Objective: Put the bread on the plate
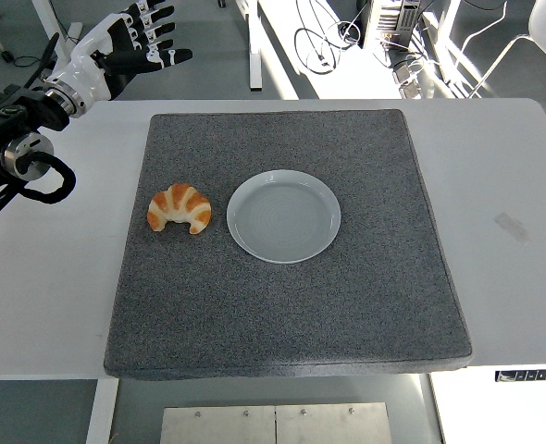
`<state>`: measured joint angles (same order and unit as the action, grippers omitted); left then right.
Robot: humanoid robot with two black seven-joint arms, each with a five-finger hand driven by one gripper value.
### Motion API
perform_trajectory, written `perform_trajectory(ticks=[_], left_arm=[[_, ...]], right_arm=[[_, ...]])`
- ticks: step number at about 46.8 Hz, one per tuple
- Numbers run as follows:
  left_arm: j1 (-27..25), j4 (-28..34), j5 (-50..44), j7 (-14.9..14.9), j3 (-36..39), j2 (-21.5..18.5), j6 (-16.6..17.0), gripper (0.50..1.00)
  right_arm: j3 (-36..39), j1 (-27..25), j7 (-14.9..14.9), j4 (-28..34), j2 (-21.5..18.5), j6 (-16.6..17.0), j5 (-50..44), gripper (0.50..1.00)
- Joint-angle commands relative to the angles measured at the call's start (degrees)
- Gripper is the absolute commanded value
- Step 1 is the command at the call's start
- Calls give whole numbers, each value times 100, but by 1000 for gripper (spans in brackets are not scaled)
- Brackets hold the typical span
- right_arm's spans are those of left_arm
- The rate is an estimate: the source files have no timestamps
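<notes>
A golden croissant (179,208) lies on the grey mat (291,305), just left of an empty pale plate (283,215) at the mat's middle. My left hand (134,42) hovers beyond the table's far left corner, well above and behind the croissant, its fingers (167,57) spread and holding nothing. The black left arm (14,148) comes in along the left edge. My right arm does not show.
The mat covers most of the white table (504,176). Past the table's far edge are desk legs (253,46), cables (324,42) and a chair (541,37) on the floor. A metal panel (273,424) sits below the near edge.
</notes>
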<state>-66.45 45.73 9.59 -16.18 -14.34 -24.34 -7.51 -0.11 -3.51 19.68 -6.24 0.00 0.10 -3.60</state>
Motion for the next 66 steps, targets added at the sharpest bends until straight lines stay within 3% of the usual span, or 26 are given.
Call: perform_trajectory(ticks=[1, 7, 13, 22, 28, 36, 39, 57, 66], left_arm=[[-263, 76, 25, -17, 589, -237, -13, 983], [-571, 673, 498, -52, 933, -764, -505, 981], [-598, 1359, 1632, -61, 696, -1318, -497, 966], [-501, 1491, 2310, -61, 432, -1652, -347, 963], [-492, 1693, 2688, -78, 546, -1749, -426, 971], [-510, 1878, 3602, -148, 555, -1855, -883, 980], [-501, 1878, 3778, -315, 573, -1855, -962, 978], [-149, 1869, 5114, -386, 748, -1969, -884, 974], [167, 1860, 5264, -377, 827, -1890, -304, 974]], right_arm=[[2, -9, 0, 0, 0, -1, 0, 1000], [-6, 0, 0, 0, 0, -1, 0, 1000], [3, 0, 0, 0, 0, -1, 0, 1000], [3, 0, 0, 0, 0, -1, 0, 1000], [3, 0, 0, 0, 0, -1, 0, 1000], [-6, 0, 0, 0, 0, -1, 0, 1000], [3, 0, 0, 0, 0, -1, 0, 1000], [-6, -9, 0, 0, 0, -1, 0, 1000], [-6, 0, 0, 0, 0, -1, 0, 1000]])
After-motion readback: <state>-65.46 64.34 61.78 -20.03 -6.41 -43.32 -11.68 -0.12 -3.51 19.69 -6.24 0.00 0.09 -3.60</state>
